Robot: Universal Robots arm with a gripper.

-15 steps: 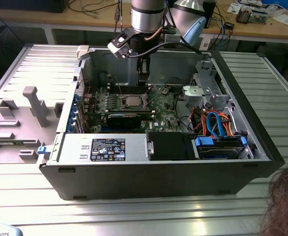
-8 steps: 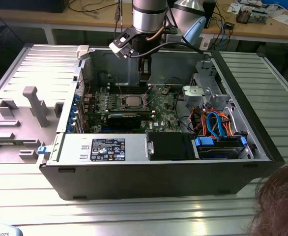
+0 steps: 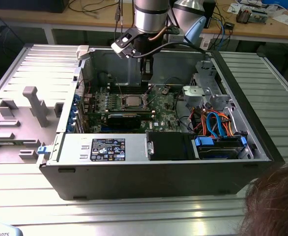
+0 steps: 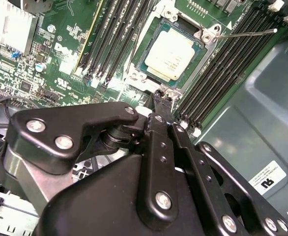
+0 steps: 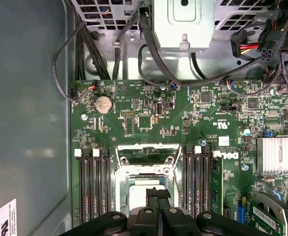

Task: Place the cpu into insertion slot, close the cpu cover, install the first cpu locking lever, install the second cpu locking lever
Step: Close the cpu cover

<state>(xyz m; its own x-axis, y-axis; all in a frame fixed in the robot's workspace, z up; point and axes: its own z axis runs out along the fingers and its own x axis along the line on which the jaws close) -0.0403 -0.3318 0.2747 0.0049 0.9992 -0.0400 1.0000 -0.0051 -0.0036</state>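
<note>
My tool [image 4: 162, 95] has its fingers pressed together; just beneath its tip, the cpu [image 4: 169, 53] sits in the insertion slot [image 4: 133, 74].

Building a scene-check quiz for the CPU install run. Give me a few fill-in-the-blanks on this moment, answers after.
1. The ____ lies in the insertion slot.
2. The gripper hangs close over that slot, jaws ____.
3. In the first wrist view, long black memory slots flank the slot on ____ sides.

Missing words: cpu; shut; both.
</note>
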